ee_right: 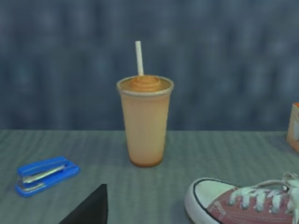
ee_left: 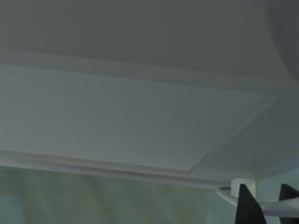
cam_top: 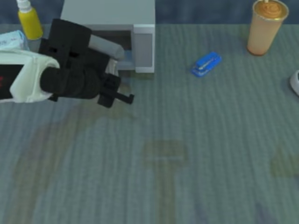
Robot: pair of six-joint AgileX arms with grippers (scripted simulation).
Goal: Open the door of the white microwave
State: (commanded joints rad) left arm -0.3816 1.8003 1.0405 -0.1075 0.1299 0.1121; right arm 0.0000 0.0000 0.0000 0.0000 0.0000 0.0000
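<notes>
- The white microwave point(cam_top: 112, 18) stands at the 11 o'clock part of the counter point(cam_top: 187, 163) in the top view, against the far edge.
- Its door point(cam_top: 106, 46) is swung partway out from the front, angling toward the left arm, with the dark cavity showing behind it.
- The left gripper point(cam_top: 122, 97) sits just in front of the microwave, at about 6 o'clock from the door's free edge.
- In the left wrist view the door panel point(ee_left: 131, 116) fills most of the frame, and the pale bar handle point(ee_left: 261, 205) runs between two dark fingertips point(ee_left: 246, 207).
- The jaws seem closed around the handle, though only their tips show, so the contact is hard to confirm.
- The right gripper appears only as a dark tip in its own wrist view; whether its jaws are apart, I cannot tell.
- A blue stapler point(cam_top: 206, 64) lies at 3 o'clock from the microwave, well apart.
- An orange drink cup point(cam_top: 266, 27) stands at the counter's 1 o'clock corner.
- A yellow bottle point(cam_top: 29, 21) stands at 9 o'clock from the microwave.
</notes>
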